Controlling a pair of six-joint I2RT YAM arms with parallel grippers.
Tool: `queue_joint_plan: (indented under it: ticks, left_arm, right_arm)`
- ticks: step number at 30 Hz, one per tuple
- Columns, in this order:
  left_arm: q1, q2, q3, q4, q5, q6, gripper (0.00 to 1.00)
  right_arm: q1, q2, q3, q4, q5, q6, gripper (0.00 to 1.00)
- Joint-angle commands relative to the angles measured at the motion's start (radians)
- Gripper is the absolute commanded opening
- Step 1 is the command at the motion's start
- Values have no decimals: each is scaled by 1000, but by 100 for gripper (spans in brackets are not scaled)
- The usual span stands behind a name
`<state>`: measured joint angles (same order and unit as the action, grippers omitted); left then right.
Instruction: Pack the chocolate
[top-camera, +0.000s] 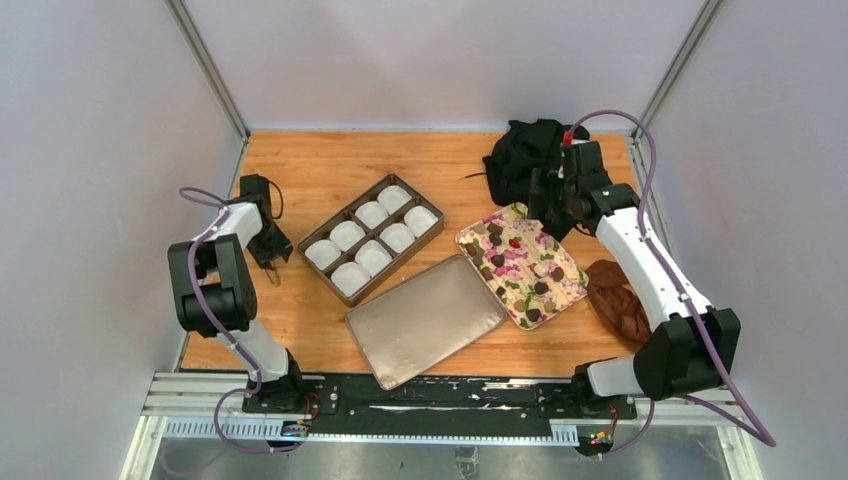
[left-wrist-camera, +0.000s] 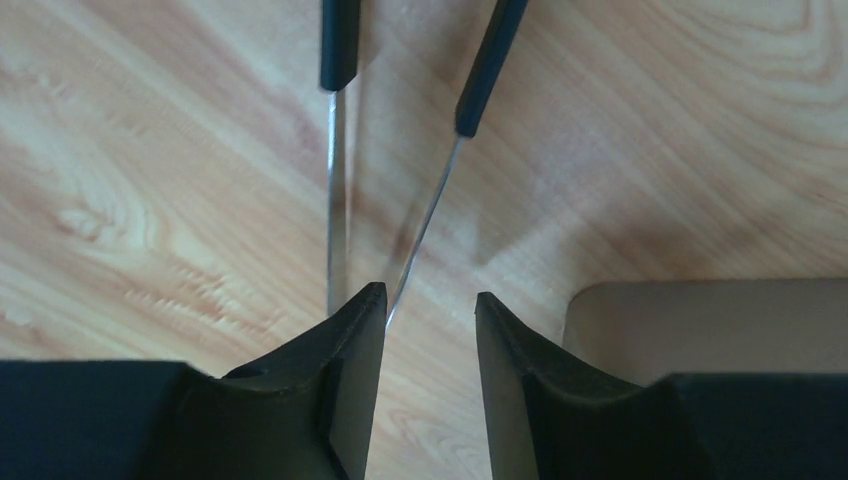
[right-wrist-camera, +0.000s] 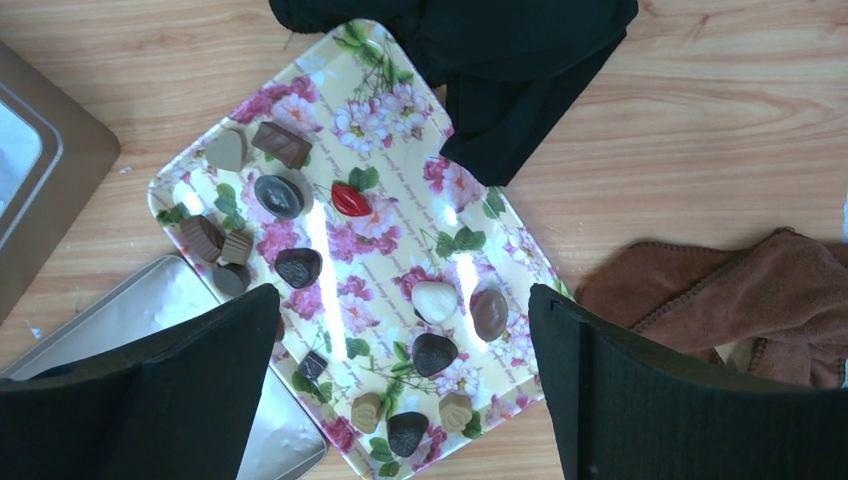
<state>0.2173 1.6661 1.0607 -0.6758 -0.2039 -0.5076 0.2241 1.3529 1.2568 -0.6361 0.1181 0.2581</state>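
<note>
Several chocolates (right-wrist-camera: 435, 353) lie on the flower-print tray (right-wrist-camera: 395, 215): dark, milk, tan and one white piece, plus a red one (right-wrist-camera: 350, 199). The top view shows them on the tray (top-camera: 553, 297) too, as small dark pieces (top-camera: 540, 287). My right gripper (right-wrist-camera: 402, 292) is open wide and empty, hovering over the tray's far end. The brown box (top-camera: 430, 238) holds several white paper cups (top-camera: 372, 214). My left gripper (left-wrist-camera: 430, 295) is open, low over the wood left of the box (top-camera: 270, 262). Black-handled tweezers (left-wrist-camera: 336, 200) lie just ahead of it, their narrow end under the left finger.
A silver tin lid (top-camera: 425, 320) lies in front of the box, touching the tray's left side. A black cloth (top-camera: 522, 158) overlaps the tray's far end. A rust-brown cloth (top-camera: 615, 300) lies right of the tray. The box corner (left-wrist-camera: 700, 325) shows beside my left gripper.
</note>
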Motion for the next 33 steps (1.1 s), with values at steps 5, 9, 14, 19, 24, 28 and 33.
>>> queue_joint_plan:
  ticks: [5,9,14,19,24,28,33]
  left_arm:
    - [18,94,61,82,10,27,43]
    - [41,113,61,113,32,34,46]
    - [68,131,51,139,62,53,46]
    - [72,153,45,153,87,58,21]
    - [73,135,61,127,71,69,0]
    - [71,84,109,79,44,93,0]
    - [14,1,209,14,55,109,0]
  right_arm:
    - [11,-15,-54,-8,30,-1,98]
    - [11,-17,-53,-8,25,3,98]
    - [11,-2,-43,-8,26,8,98]
    - [10,30,-23,-8,12,14,98]
    - [10,51,3,-17,1,11,98]
    - [10,57,9,-18,-2,8,98]
    - [10,74,25,-18,-22,9,98]
